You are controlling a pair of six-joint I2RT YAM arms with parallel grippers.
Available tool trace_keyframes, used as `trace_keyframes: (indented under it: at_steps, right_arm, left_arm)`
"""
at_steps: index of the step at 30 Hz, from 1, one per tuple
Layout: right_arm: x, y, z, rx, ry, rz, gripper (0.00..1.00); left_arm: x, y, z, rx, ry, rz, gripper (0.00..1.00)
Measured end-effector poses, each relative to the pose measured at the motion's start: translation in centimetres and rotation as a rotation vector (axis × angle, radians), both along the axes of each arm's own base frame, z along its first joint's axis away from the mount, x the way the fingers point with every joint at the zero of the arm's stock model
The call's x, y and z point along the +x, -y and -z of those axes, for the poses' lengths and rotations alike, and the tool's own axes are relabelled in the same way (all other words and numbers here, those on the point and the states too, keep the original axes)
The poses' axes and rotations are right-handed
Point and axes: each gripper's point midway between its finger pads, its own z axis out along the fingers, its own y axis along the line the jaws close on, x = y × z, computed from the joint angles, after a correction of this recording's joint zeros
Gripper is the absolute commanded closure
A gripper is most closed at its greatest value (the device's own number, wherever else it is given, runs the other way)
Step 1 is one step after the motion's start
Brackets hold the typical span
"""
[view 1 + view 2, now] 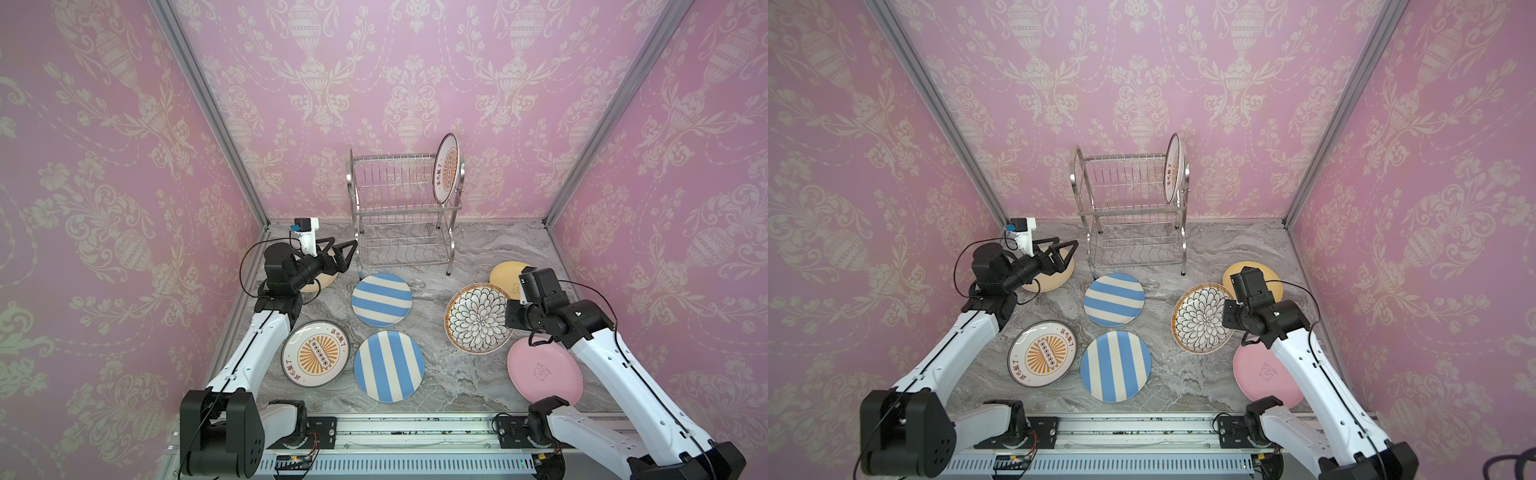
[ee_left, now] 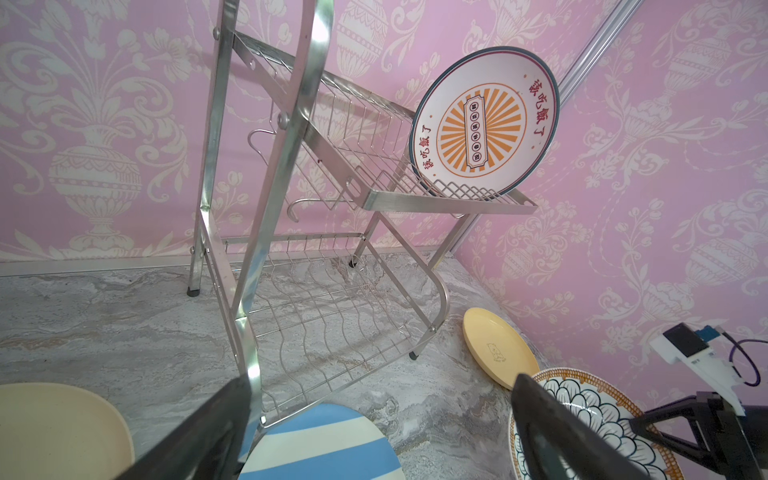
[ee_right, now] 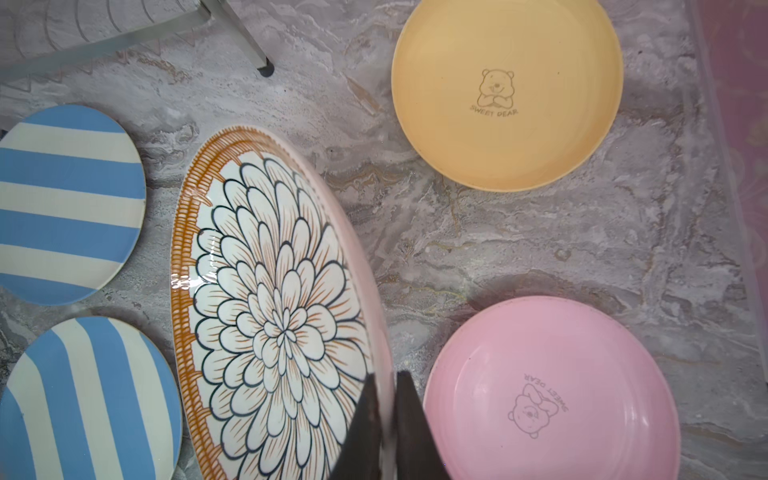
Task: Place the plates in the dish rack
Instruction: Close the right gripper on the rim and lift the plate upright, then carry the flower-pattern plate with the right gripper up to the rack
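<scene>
Jaws of the right gripper (image 3: 385, 376) pinch the flower plate (image 3: 270, 316) by its rim; next, lift it upright into the rack (image 1: 407, 206).

Sunburst plate (image 1: 446, 168) upright in dish rack (image 1: 407, 208) top tier, petal plate (image 1: 476, 318) tilted, one edge raised

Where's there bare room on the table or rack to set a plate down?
On the rack, the upper shelf is bare left of its sunburst plate, and the lower shelf is bare. On the table, open patches lie between the front striped plate and the pink plate, and behind the yellow plate beside the rack. The left side is crowded.
</scene>
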Motion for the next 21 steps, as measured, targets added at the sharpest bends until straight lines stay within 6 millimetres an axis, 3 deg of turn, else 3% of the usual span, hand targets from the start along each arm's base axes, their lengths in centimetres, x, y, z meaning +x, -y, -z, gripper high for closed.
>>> trace_keyframes:
  at_steps: [6,16,21]
  right_arm:
    - [1.7,0.5,-4.2,-0.078,0.070,-0.037,1.00]
    - [6.1,-0.4,-18.5,-0.135,0.390,-0.097,1.00]
    - [7.4,-1.2,-22.4,-0.137,0.470,-0.139,1.00]
  left_arm:
    - [0.0,0.0,0.0,0.003,0.002,0.001,0.01]
    - [0.2,0.0,0.6,0.031,0.001,0.000,0.01]
    - [0.6,-0.1,1.5,0.048,-0.021,-0.002,0.01]
